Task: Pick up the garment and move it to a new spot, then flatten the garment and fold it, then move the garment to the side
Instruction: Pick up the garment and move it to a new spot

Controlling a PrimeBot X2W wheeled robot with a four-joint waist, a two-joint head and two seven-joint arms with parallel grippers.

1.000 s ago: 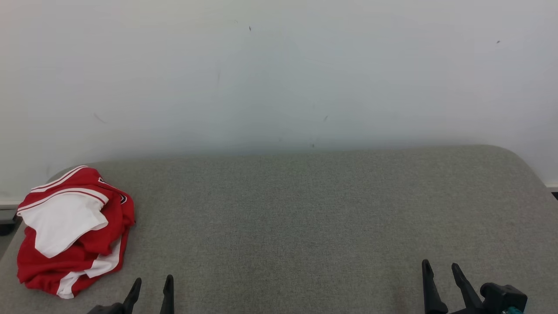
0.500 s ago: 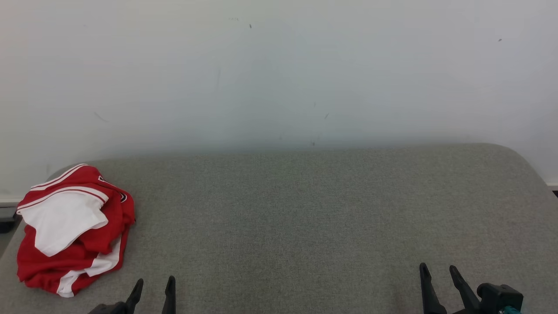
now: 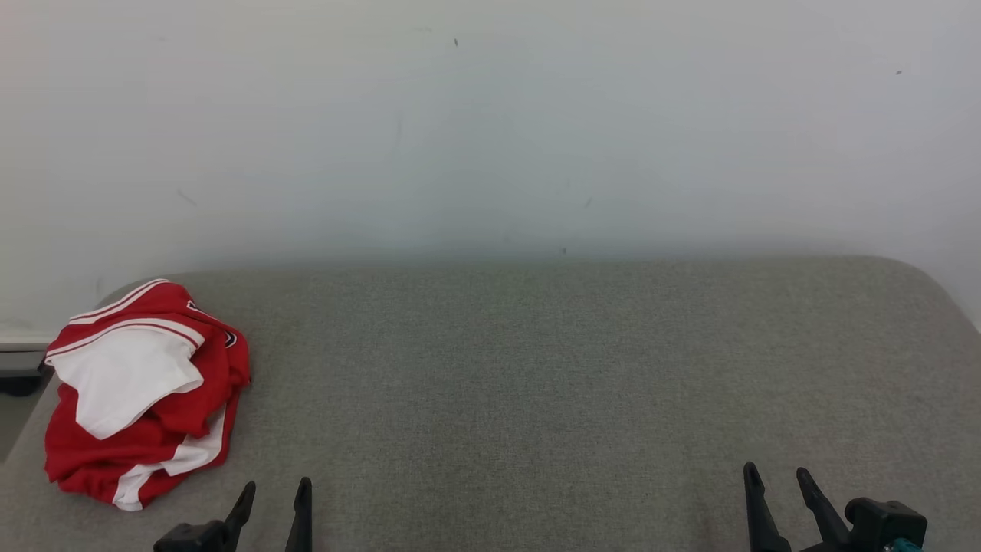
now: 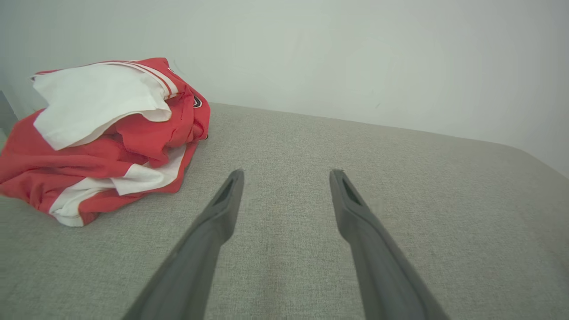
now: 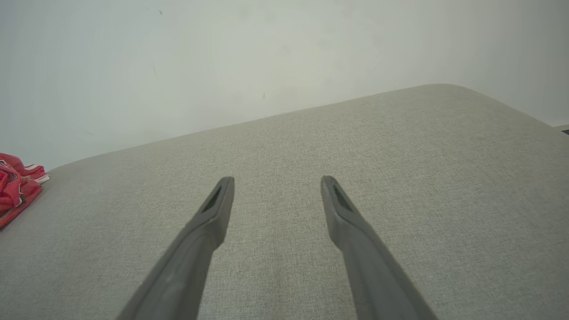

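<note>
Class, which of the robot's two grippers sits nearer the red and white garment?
The left gripper: the garment lies close beside it, far from the right gripper.

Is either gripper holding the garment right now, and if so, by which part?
Nothing is held. The left gripper and right gripper are both open and empty above the grey cushion; the red-and-white garment lies crumpled, untouched.

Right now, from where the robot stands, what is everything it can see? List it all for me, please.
crumpled red and white fabric garment: one, red with white panels and stripes, heaped at the far left of the padded surface
grey woven fabric-covered padded surface: one, grey, across the lower half of the head view
plain white wall: one, white, behind the surface
left gripper: one, dark fingers, open, at the near edge, apart from the garment
right gripper: one, dark fingers, open, at the near edge on the right
</note>
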